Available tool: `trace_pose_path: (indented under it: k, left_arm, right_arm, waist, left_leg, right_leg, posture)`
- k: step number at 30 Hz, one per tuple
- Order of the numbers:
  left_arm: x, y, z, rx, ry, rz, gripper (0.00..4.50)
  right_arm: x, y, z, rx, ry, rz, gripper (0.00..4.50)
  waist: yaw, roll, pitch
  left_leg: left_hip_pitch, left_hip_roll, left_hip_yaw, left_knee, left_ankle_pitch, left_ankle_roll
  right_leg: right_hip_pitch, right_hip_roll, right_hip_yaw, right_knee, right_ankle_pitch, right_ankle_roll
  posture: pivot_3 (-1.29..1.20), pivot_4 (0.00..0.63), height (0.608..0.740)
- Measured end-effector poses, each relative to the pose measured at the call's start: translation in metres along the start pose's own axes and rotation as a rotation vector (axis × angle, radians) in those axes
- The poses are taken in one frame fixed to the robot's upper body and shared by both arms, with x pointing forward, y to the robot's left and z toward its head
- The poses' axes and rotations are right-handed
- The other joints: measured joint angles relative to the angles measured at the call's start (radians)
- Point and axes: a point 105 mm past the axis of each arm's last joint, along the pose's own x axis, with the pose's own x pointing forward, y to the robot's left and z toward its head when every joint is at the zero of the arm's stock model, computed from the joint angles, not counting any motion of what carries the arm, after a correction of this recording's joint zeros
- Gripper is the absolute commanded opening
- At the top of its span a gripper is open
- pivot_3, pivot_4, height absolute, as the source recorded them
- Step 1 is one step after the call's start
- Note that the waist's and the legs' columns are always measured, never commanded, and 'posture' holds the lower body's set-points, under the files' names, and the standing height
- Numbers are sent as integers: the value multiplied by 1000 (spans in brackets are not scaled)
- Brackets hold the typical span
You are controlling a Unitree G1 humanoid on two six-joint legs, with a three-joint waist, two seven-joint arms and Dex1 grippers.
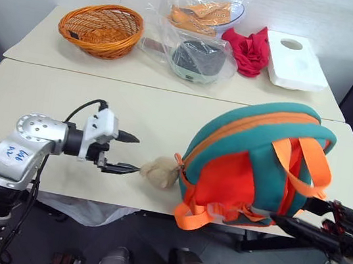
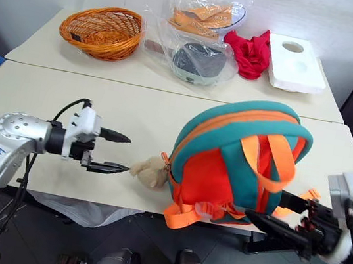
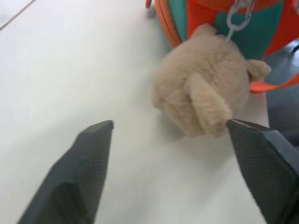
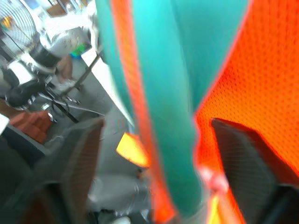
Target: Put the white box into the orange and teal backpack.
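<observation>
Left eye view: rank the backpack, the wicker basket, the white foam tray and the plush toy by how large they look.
1. orange and teal backpack
2. wicker basket
3. white foam tray, though basket and tray sit farther back, so they look smaller
4. plush toy

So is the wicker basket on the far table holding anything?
No, the wicker basket on the far table looks empty inside.

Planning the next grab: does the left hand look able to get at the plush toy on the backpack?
Probably yes. The left hand is open, pointing at the plush toy hanging from the backpack, one fingertip right beside it and bare table between.
</observation>
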Motion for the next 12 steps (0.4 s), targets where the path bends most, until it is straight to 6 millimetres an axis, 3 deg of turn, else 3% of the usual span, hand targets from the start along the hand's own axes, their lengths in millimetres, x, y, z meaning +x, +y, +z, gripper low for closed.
trace_pose_path:
  k: [4,8,12]
  left_arm:
    - [-44,7,42,-127,-158,-3,4459]
    - [-65,4,68,-169,-267,-32,4459]
    - [-77,11,93,-162,-373,-13,4459]
  right_arm:
    - [-51,-23,16,-101,46,-220,4116]
    - [-90,-33,34,-114,28,-312,4116]
    - [-103,-36,47,-135,10,-335,4116]
  waist:
    - [-1,-1,1]
    - [1,0,0]
    - [1,-1,0]
  left_leg:
    - [0,-1,0,0,0,0]
    - [1,-1,1,-1,-1,0]
    - [1,-1,0,0,-1,0]
  right_leg:
    - [0,0,-1,-1,0,0]
    - [1,0,-1,-2,0,0]
    - [1,1,-1,-2,0,0]
  posture:
    - [0,150,740]
    - [0,150,740]
    - [0,150,740]
